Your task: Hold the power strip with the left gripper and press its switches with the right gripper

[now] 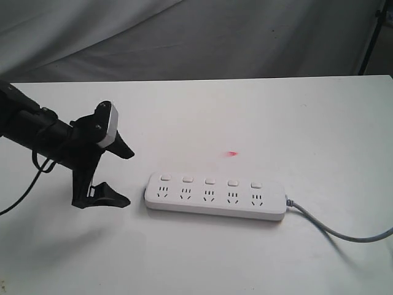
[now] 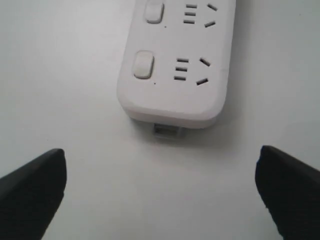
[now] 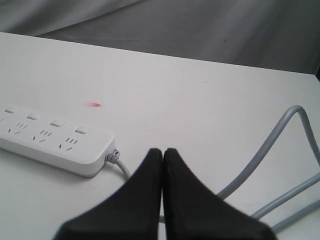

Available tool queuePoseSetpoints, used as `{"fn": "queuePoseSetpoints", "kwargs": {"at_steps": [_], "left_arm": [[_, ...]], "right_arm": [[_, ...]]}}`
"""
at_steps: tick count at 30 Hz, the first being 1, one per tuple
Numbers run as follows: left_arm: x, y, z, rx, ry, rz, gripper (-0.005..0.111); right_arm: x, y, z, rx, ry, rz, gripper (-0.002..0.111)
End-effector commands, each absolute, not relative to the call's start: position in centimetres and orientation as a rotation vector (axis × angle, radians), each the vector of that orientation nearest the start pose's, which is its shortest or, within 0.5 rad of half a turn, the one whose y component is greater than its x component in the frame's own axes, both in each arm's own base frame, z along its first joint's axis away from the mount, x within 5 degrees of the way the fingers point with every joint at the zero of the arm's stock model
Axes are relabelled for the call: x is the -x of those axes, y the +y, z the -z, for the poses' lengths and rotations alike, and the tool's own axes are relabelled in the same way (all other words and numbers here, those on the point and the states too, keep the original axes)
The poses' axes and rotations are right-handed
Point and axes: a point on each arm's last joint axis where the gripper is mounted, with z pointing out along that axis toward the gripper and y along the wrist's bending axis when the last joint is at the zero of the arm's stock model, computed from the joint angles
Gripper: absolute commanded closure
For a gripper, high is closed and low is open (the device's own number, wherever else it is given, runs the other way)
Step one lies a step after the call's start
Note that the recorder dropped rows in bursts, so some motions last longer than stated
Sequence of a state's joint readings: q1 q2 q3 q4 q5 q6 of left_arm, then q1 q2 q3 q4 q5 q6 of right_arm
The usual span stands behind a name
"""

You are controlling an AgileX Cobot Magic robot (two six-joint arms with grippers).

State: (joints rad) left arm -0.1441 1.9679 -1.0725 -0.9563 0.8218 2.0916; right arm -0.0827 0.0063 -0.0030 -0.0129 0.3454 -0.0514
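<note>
So the power strip [image 1: 215, 195] was lying flat on the white table [image 1: 276, 117], kinda center-right and toward the near side, long way running left to right, with its five switches [image 1: 210, 181] lined up along the far edge above the outlets. The grey cord [image 1: 344, 232] came out of its right end and curled away to the right. The left gripper [image 1: 129, 177] sat just left of the strip's left end with its fingers spread wide open, holding nothing and not touching the strip; from the left wrist view the rounded end of the strip lined up with the gap, a bit beyond the tips. The right gripper [image 3: 163, 151] only showed up in its own wrist view, fingers pressed tight together, empty, hanging near the cord end of the strip. Also a small red mark [image 1: 232, 153] was on the table just beyond the strip
</note>
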Motion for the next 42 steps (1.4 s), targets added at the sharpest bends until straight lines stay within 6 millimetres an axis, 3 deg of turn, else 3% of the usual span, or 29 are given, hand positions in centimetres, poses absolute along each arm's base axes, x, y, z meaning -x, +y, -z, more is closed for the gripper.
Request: {"fn": "queuePoseSetpoints", "kwargs": {"at_steps": [1,5,10,16,21,27,34,42], "left_arm": [[-33.8,-11.8,-13.1,-1.745,1.835,0.581,0.012],[-33.7,-12.7,-13.6,-1.636,1.837,0.683,0.012],[-33.7,-12.7,-13.6,-1.635,1.837,0.694,0.012],[-33.8,-12.9,-12.6,-1.669,1.841,0.718,0.012],[-35.0,-13.2,-11.4,-1.704,1.825,0.755,0.012],[-35.2,-13.8,-10.8,-1.712,1.782,0.908,0.012],[-35.7,-13.8,-9.3,-1.718,1.806,0.916,0.012],[-35.7,-13.8,-9.1,-1.721,1.813,0.907,0.017]], "right_arm": [[-5.3,-0.5,-18.2,-0.032,1.83,0.106,0.108],[-5.3,-0.5,-18.2,-0.032,1.83,0.106,0.108],[-5.3,-0.5,-18.2,-0.032,1.83,0.106,0.108],[-5.3,-0.5,-18.2,-0.032,1.83,0.106,0.108],[-5.3,-0.5,-18.2,-0.032,1.83,0.106,0.108],[-5.3,-0.5,-18.2,-0.032,1.83,0.106,0.108],[-5.3,-0.5,-18.2,-0.032,1.83,0.106,0.108],[-5.3,-0.5,-18.2,-0.032,1.83,0.106,0.108]]}}
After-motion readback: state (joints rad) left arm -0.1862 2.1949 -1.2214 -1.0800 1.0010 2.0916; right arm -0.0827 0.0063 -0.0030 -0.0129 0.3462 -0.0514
